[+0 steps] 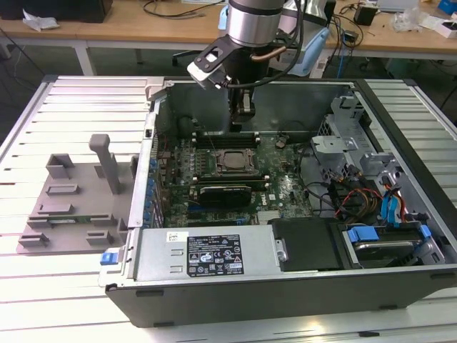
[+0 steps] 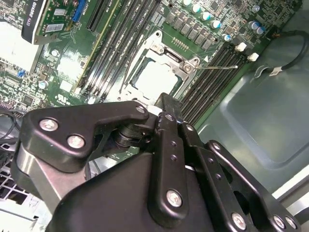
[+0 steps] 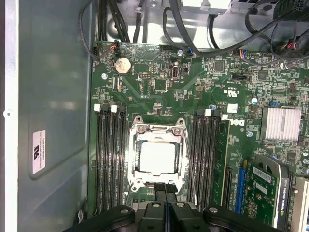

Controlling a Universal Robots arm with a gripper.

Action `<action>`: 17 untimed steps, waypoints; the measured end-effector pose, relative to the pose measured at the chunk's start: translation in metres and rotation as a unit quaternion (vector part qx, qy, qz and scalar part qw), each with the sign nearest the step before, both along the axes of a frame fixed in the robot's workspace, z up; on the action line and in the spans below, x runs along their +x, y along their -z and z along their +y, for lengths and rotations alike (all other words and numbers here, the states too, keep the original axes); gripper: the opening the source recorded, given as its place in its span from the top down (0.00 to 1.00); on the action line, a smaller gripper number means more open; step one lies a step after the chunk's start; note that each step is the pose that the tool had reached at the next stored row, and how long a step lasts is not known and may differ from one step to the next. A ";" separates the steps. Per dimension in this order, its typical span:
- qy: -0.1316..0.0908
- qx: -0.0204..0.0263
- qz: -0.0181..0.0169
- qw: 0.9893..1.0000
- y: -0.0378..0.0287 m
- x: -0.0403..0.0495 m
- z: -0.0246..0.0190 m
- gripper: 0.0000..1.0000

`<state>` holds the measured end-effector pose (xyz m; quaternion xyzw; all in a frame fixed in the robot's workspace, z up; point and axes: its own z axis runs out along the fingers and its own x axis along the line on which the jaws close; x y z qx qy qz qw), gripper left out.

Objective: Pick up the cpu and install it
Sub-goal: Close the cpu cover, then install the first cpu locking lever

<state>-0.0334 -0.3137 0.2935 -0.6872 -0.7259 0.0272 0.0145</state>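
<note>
Above the motherboard [image 3: 193,87] the claw [image 3: 165,187] hangs closed and empty, tips just beside the socket frame [image 3: 157,129] holding the cpu [image 3: 157,158]. Memory slots [image 3: 110,159] crowd both sides. The exterior view adds a grey tray [image 1: 71,207] outside the case [image 1: 214,289].

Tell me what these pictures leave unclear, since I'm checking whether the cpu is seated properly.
- cpu: top glares white in both wrist views; orientation marks unreadable.
- Socket frame edge nearest the hand: covered by the hand in the first wrist view.
- Exterior view: cpu too small to judge seating.
</note>
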 end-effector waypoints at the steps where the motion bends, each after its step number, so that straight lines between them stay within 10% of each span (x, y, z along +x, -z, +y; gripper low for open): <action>1: 0.000 0.000 0.000 1.000 -0.0001 0.0000 0.0000 0.89; 12: 0.000 0.000 0.000 1.000 -0.0003 0.0000 0.0000 0.89; 17: -0.038 0.000 0.000 0.999 -0.0004 0.0000 0.0000 0.89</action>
